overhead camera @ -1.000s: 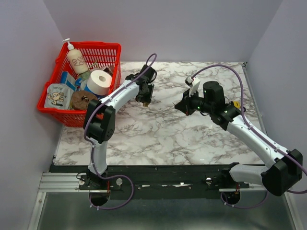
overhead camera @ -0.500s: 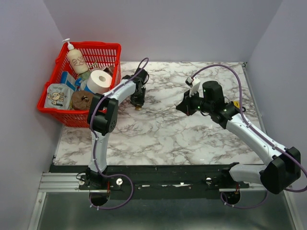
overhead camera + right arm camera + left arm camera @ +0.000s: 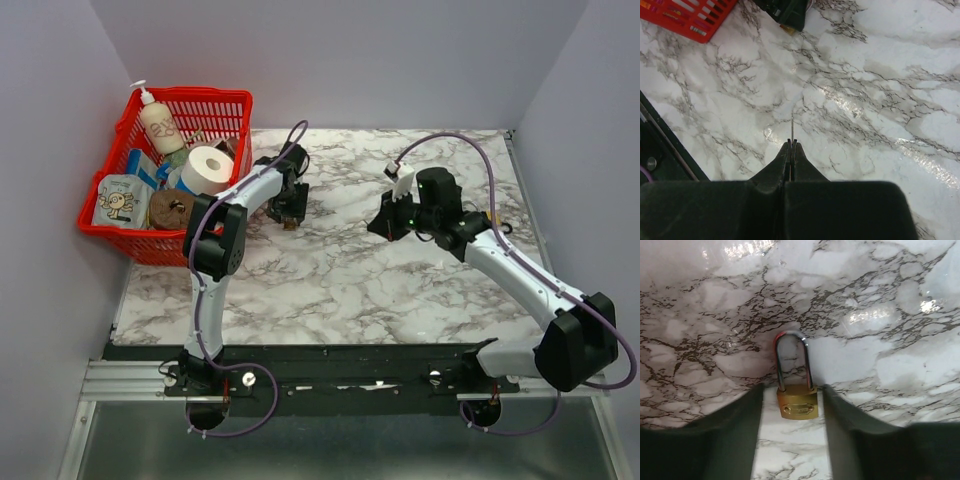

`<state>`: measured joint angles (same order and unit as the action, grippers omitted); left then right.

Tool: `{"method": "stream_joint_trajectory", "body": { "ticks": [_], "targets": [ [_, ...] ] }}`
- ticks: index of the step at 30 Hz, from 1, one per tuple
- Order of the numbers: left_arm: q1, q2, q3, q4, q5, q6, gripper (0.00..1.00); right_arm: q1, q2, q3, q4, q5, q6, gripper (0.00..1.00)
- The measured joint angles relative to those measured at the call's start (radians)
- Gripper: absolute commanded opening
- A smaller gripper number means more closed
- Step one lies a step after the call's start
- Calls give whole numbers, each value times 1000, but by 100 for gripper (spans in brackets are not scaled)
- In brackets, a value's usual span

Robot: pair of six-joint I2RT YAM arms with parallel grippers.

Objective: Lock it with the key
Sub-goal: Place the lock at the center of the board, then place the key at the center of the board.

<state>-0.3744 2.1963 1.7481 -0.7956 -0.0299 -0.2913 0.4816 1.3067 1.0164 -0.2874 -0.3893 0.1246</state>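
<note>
A brass padlock (image 3: 797, 401) with a long steel shackle (image 3: 790, 357) lies flat on the marble. My left gripper (image 3: 792, 405) is open with its fingers on either side of the lock body, not touching it. In the top view the left gripper (image 3: 288, 210) is low at the table's back left, and a bit of brass (image 3: 288, 224) shows under it. My right gripper (image 3: 791, 144) is shut on the key (image 3: 791, 129), whose thin blade sticks out edge-on beyond the fingertips. It hovers above the table's middle right (image 3: 385, 222).
A red basket (image 3: 135, 240) with a lotion bottle (image 3: 159, 124), a paper roll (image 3: 207, 170) and packets stands at the back left, close to the left arm. The red basket's corner (image 3: 685, 15) and the left gripper (image 3: 787, 11) show at the top of the right wrist view.
My left gripper has swung left and down from its spot a second ago and now rests low around the padlock. The right gripper with the key has shifted only slightly.
</note>
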Motion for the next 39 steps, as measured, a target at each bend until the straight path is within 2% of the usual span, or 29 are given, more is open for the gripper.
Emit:
{"method": "stream_joint_trajectory", "body": {
  "ticks": [8,9,15,20,24,27,35,39],
  "targets": [
    [0,-3,40,-14,30,-4,86,-18,32,45,-2,0,12,1],
    [0,-12,45,-14,38,-1,98,-19,36,51,-2,0,15,1],
    [-6,-167,79,-31,76,27,99,-24,91,100,-2,-1,32,1],
    [-1,-420,105,2,103,65,99,-23,175,161,-2,-10,76,1],
    [52,-627,3,78,170,76,99,-8,282,231,6,0,138,1],
    [118,-724,-84,114,204,78,99,19,365,281,15,15,185,1],
    [183,-867,-290,194,218,23,99,101,571,378,56,72,320,1],
    [252,-930,-311,221,253,-31,99,134,682,457,60,127,376,1]
  ]
}}
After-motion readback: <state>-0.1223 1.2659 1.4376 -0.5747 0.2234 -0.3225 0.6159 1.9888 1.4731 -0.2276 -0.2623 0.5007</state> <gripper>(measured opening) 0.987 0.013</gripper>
